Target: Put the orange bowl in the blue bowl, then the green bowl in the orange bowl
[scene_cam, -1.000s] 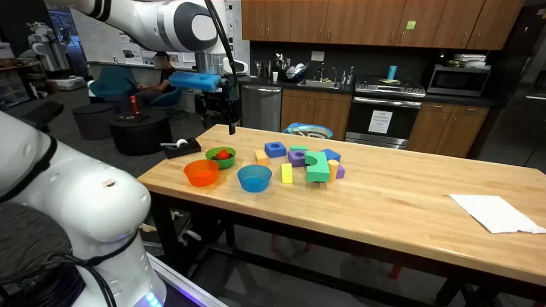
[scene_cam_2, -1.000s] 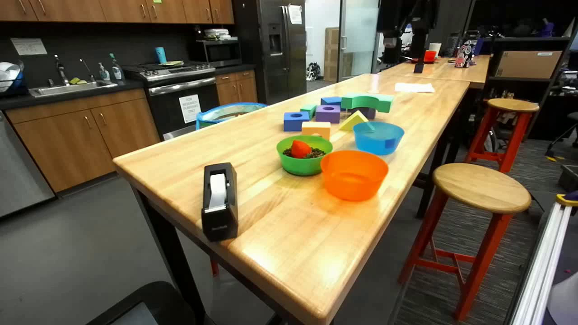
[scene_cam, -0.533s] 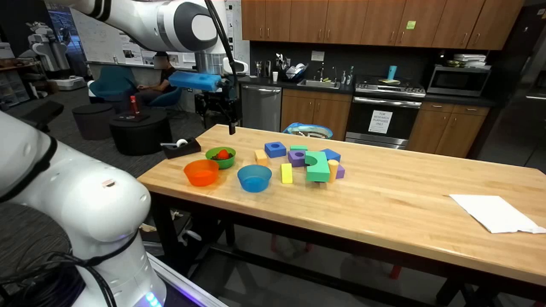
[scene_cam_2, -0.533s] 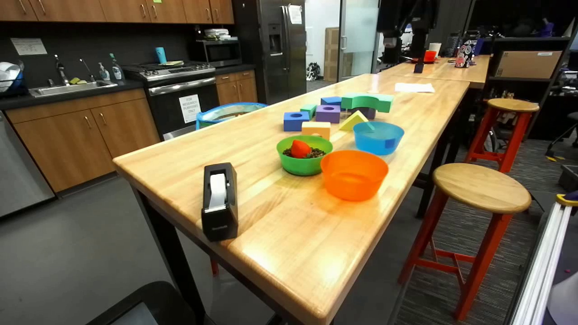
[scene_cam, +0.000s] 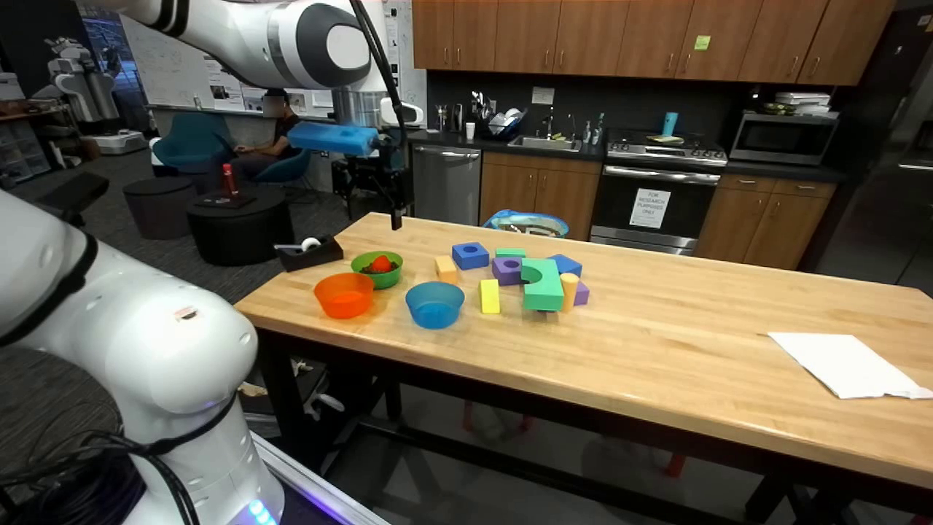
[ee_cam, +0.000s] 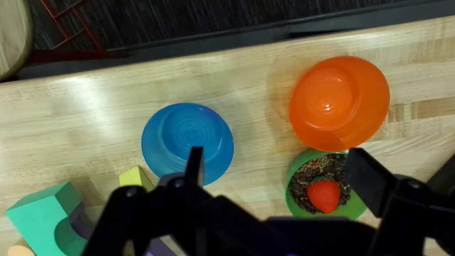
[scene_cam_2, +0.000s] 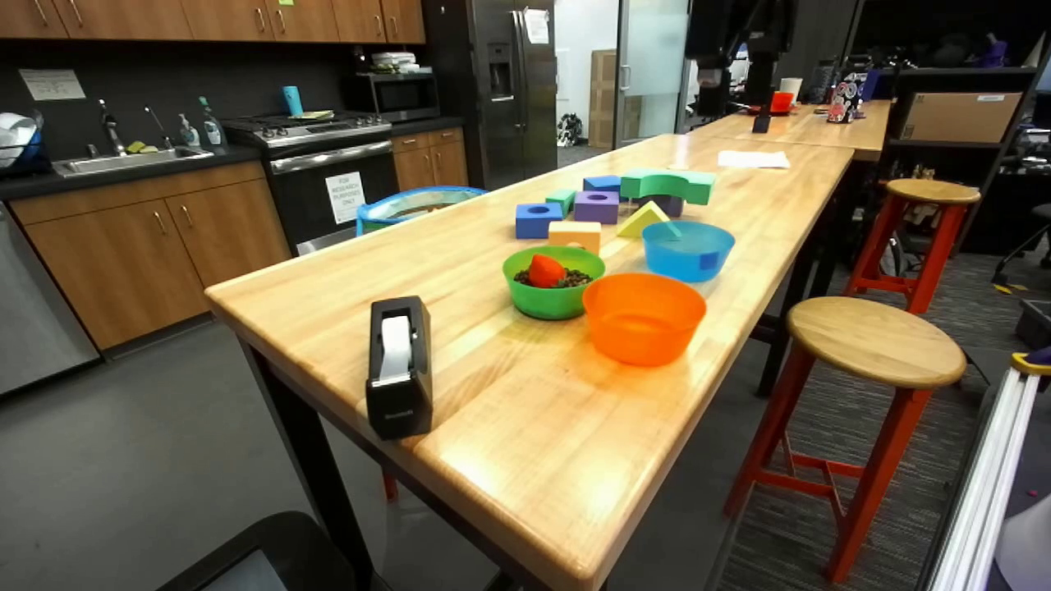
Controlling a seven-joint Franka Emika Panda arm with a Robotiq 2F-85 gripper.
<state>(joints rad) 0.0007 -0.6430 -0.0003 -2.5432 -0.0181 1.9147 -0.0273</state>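
Wooden table [scene_cam: 656, 321]: spreads out below the fingers [ee_cam: 195, 163]; its long edge passes beyond their tips in the wrist view. White arm [scene_cam: 160, 328]: arches up and over to the fingers, which hang high above the wood in an exterior view. Stool [scene_cam_2: 876, 341], round seat, red legs: lower than the fingers, off the table's long side. Gripper [ee_cam: 276, 156]: black, fingers spread wide, broad gap from tip to tip. White sheet [scene_cam: 849, 364]: flat on the table, well apart from the fingers. Tape dispenser [scene_cam_2: 400, 365], black: below fingertip level, at the table's end.

Orange bowl [ee_cam: 339, 103]: upright on the wood, beyond the tip of the finger at the wrist view's right. Blue bowl [ee_cam: 186, 131]: upright, beyond the finger at that view's left, whose tip hides part of it. Green bowl [scene_cam_2: 548, 304]: upright, mostly within the gap as seen from the wrist, one side behind the nearer finger. Orange and green rims overlap from above; whether they touch, cannot tell.

Notched green block [ee_cam: 39, 213]: outward of the finger by the blue bowl. Purple block [scene_cam: 505, 277], holed: lower than the fingertips in both exterior views. Yellow wedge [ee_cam: 135, 177]: just beside the blue bowl, outward of that finger. Strawberry [ee_cam: 323, 195], red: in the green bowl, between the fingers from above. Dark beans [ee_cam: 300, 181]: around it, same gap.
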